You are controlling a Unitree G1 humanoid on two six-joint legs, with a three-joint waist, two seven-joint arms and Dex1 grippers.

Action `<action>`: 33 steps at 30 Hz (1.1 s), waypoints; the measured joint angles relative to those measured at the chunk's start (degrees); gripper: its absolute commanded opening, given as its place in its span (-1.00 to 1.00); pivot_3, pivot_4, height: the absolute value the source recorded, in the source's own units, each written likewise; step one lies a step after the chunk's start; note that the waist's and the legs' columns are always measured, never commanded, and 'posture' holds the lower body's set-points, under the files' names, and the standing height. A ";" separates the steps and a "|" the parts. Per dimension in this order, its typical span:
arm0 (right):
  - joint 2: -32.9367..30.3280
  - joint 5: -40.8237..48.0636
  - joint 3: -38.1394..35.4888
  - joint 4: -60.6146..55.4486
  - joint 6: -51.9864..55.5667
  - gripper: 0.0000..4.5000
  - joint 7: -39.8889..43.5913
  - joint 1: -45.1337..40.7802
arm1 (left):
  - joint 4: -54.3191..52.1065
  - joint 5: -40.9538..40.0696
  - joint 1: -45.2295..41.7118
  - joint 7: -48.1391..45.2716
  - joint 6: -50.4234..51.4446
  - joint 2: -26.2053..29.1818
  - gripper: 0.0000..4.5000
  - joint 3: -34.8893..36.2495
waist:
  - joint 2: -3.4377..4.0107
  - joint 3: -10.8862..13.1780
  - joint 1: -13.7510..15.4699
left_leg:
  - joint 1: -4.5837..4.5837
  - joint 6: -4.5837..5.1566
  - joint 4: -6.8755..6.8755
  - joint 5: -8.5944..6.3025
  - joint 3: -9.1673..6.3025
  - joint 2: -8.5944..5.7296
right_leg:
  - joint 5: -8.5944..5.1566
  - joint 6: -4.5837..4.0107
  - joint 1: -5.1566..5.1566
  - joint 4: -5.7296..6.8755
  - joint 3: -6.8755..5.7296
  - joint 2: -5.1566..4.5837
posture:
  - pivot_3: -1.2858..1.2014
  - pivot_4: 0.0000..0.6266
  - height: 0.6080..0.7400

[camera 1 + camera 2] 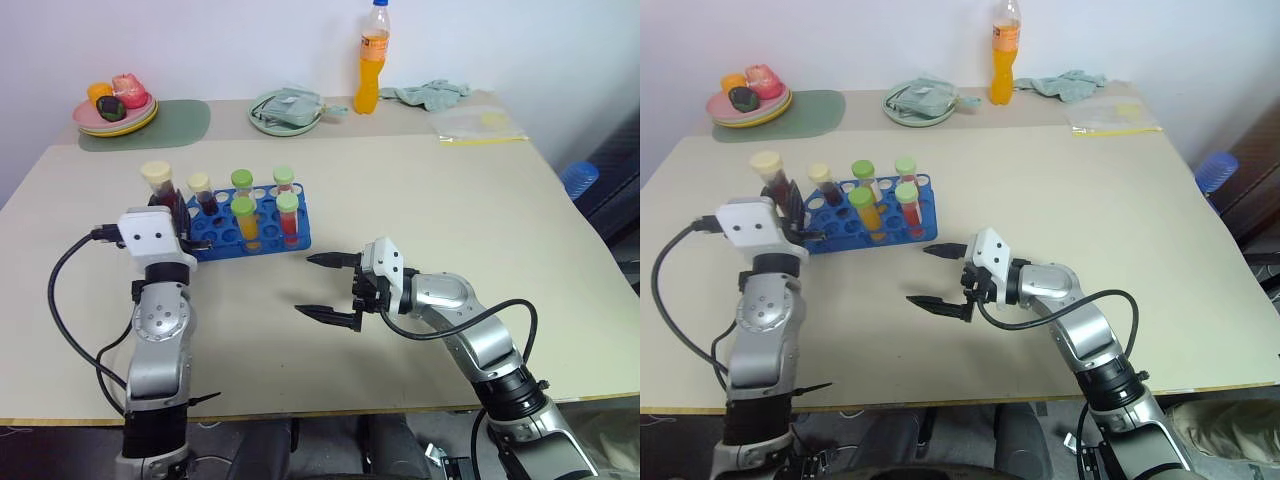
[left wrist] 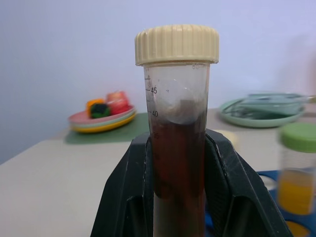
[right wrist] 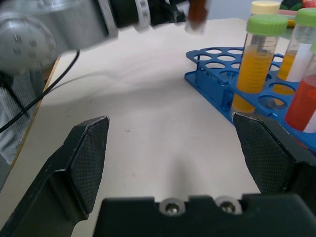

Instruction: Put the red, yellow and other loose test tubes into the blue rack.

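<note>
My left gripper is shut on a loose test tube with dark purple liquid and a cream cap, held upright just left of the blue rack. In the left wrist view the tube stands clamped between both black fingers. The rack holds several capped tubes, among them a yellow one and a red one in its front row. My right gripper hangs open with nothing in it, in front of the rack's right end, pointing left. Its wrist view shows the rack and the yellow tube ahead.
Along the table's far edge stand an orange drink bottle, a pale green plate with a cloth, a plate of toy fruit on a green mat, a rag and a plastic bag.
</note>
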 measured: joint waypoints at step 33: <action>-0.12 -0.08 -0.14 -0.02 -0.47 0.97 -2.29 0.33 | 14.78 -0.44 -1.99 -1.80 -8.69 -3.90 0.65 -1.66 | 0.00 0.00 -0.02 | 0.00 0.01 0.01 0.00 -0.03 -0.01 | 0.00 0.01 0.02 0.00 -0.01 0.00 | 0.03 -0.52 1.00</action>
